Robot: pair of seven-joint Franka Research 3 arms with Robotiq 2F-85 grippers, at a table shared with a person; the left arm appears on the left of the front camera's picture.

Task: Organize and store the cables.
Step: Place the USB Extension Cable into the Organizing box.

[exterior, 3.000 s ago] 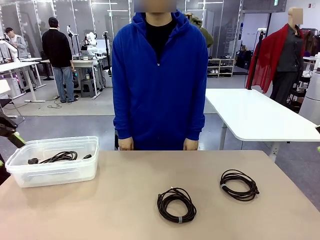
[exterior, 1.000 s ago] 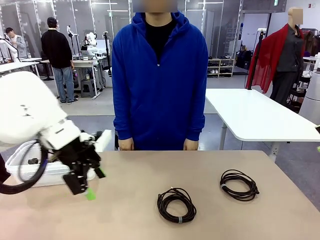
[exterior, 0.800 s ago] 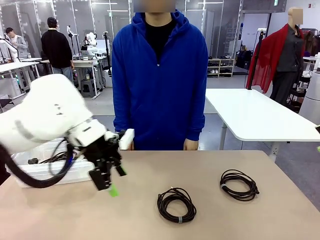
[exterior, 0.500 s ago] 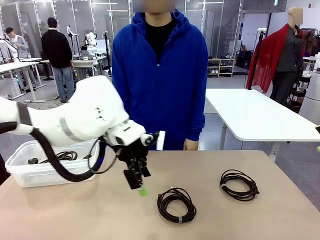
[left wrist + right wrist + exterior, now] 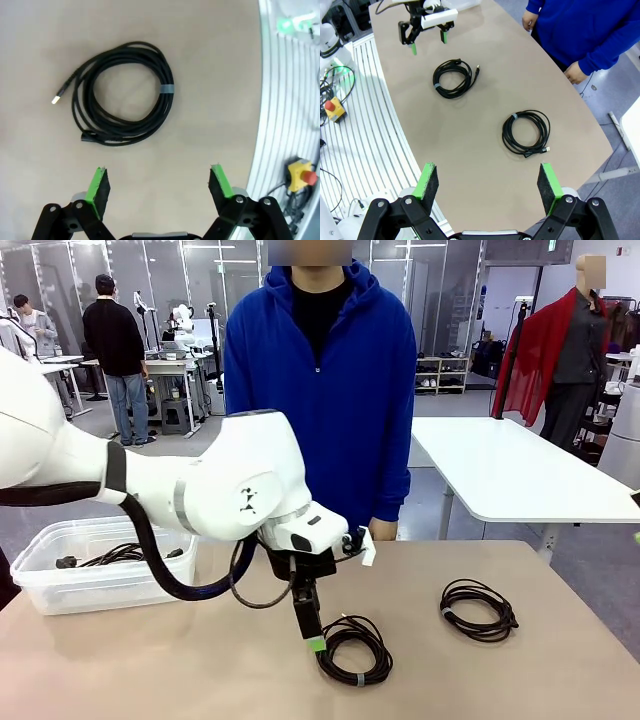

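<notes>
Here, from the front, we see the left gripper [image 5: 314, 632] pointing down at the tabletop [image 5: 540, 680], its green tip just beside the left edge of the middle coil [image 5: 352, 650]. A second, right-hand coil [image 5: 478, 610] lies well apart on the same surface. A third cable [image 5: 120, 555] sits inside the clear bin [image 5: 110, 592] at the far left. The person stands at the far edge with one hand [image 5: 381, 530] hanging near the tabletop. In the left wrist view, we find the left gripper [image 5: 160, 182] spread wide with nothing between its pads. The middle coil [image 5: 167, 100] lies flat beyond the fingertips, tied with a small grey band, its plug end [image 5: 56, 100] sticking out to one side. In the right wrist view, the right gripper [image 5: 487, 185] is likewise wide apart and holds nothing, high above the tabletop. Both coils lie below it, the right-hand coil [image 5: 507, 132] being the closer.
</notes>
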